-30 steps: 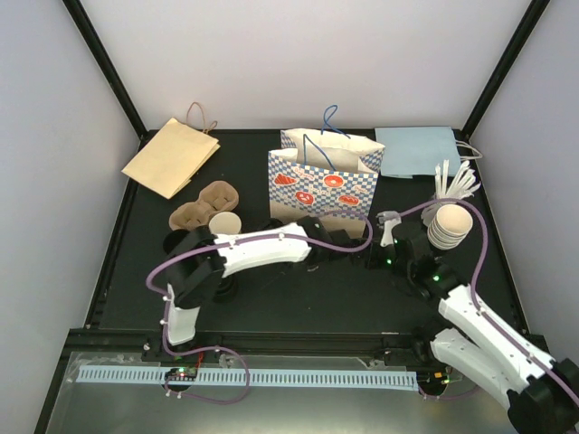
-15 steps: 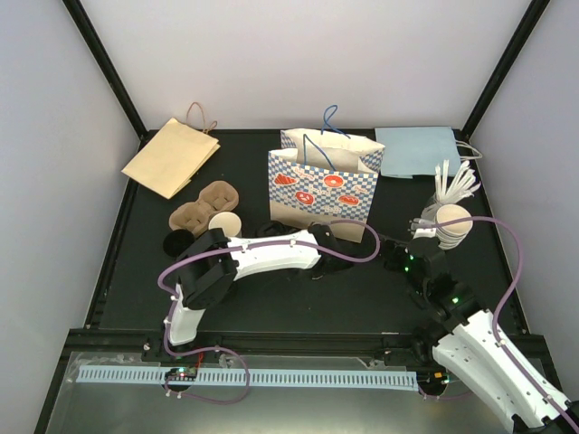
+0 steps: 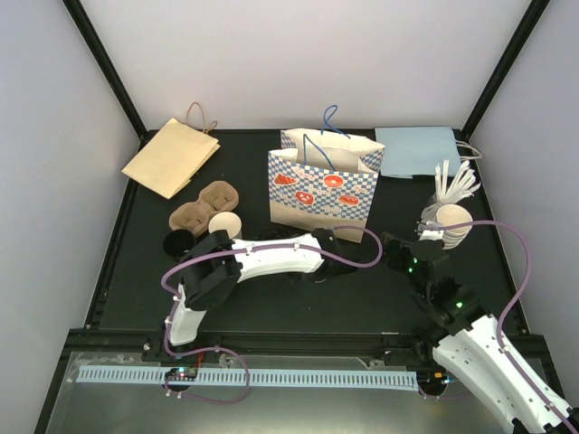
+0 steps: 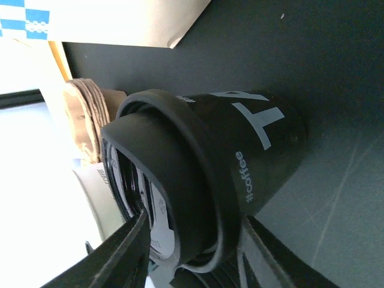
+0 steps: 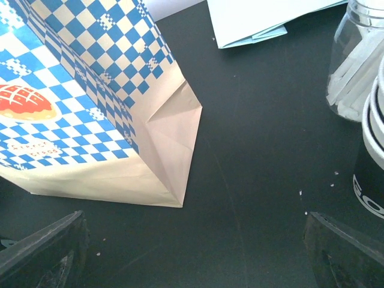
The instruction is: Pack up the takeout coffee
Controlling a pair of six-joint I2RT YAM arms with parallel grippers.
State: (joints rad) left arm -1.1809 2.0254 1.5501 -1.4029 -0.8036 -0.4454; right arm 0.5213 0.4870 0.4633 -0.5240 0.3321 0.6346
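Left wrist view: black cup (image 4: pixel 252 144) with a black lid (image 4: pixel 174 180) stands on the table (image 3: pixel 362 289), just in front of the checked bag (image 3: pixel 321 185). The left gripper (image 4: pixel 193 223) straddles it at lid height, one finger (image 4: pixel 123 252) on each side. The jaws are partly spread. Contact is hidden by the lid rim, so whether it pinches the cup or merely brackets it cannot be told. In the top view the arm covers most of the cup.

Likely step: get the lidded cup into the bag or the cardboard cup tray (image 3: pixel 204 203). To do it well:
- grip the cup body below the lid rim, not the lid, which could pop off
- keep it upright the whole way
- lift clear of the bag's top edge and handles before moving in
- lower until it sits on the bottom, then let go

The right gripper (image 5: pixel 193 223) is spread wide with nothing between its jaws. It faces the bag's lower corner and is well placed to steady the bag.

Writing:
- cup: "#coffee" in white, plus a large pale "T"; part of another large pale letter and a bit of small print show near the lid rim
- bag: blue-and-white checks, red bread pictures, and small print under one that is too fine to read
- stack of cups (image 5: pixel 375 120) at the right edge: part of a white letter on black, unreadable
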